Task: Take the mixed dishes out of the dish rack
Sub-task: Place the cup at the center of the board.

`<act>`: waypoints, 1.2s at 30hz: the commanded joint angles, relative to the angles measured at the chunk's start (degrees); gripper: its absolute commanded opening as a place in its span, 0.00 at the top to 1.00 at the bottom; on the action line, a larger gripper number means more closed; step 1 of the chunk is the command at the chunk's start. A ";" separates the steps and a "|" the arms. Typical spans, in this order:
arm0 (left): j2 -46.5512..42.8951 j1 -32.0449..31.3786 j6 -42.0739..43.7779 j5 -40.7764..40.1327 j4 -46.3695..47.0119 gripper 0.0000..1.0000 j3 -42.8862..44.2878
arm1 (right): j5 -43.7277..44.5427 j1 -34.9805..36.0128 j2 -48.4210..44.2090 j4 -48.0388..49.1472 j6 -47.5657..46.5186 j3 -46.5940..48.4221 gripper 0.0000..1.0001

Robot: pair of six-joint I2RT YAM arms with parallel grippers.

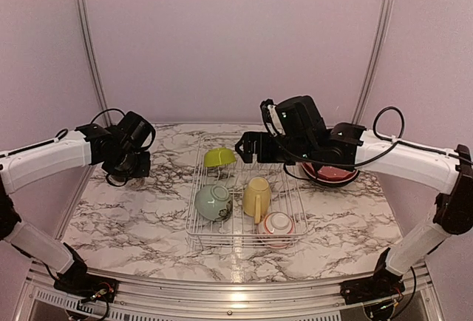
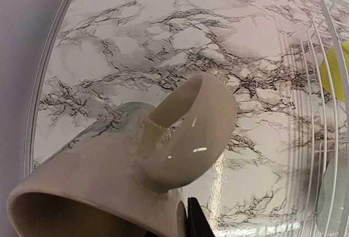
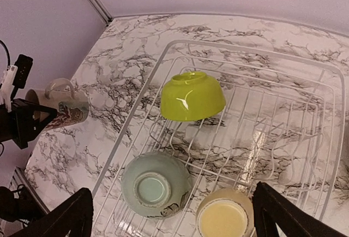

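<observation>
My left gripper is shut on a cream patterned mug, held tilted above the marble left of the dish rack; one dark fingertip presses on the mug's rim. The mug also shows in the right wrist view. My right gripper is open and empty, high over the rack's far half. In the rack lie an overturned lime bowl, an overturned pale-green bowl, a yellow mug and a red-patterned bowl.
A stack of red and dark plates sits on the marble table right of the rack, partly hidden behind my right arm. The purple walls and metal posts close the back and sides.
</observation>
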 commanded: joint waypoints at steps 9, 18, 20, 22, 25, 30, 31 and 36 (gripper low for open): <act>5.61 0.68 3.17 2.03 1.96 0.99 1.00 | 7.90 0.42 8.16 -19.17 -2.00 10.52 0.01; 8.94 0.86 4.03 1.85 2.31 0.94 1.41 | 9.91 3.59 12.93 -23.92 -4.40 13.67 0.01; 9.11 0.86 4.12 1.65 2.27 0.90 1.59 | 8.87 3.58 12.53 -22.94 -4.57 13.14 0.01; 8.76 0.86 4.29 1.20 2.18 0.78 1.79 | 8.07 3.63 12.10 -22.25 -4.82 12.70 0.01; 7.66 0.86 4.59 0.44 1.96 0.61 2.05 | 7.39 3.58 11.79 -21.81 -4.98 11.78 0.02; 6.16 0.86 5.21 0.21 1.16 0.53 3.21 | 6.95 3.59 12.10 -21.78 -4.90 10.32 0.02; 5.73 0.86 5.25 0.08 0.94 0.51 3.42 | 6.85 3.61 12.18 -21.76 -4.77 10.07 0.01; 1.99 0.86 5.50 0.23 0.70 0.37 4.07 | 6.21 3.67 12.61 -21.55 -4.54 8.65 0.03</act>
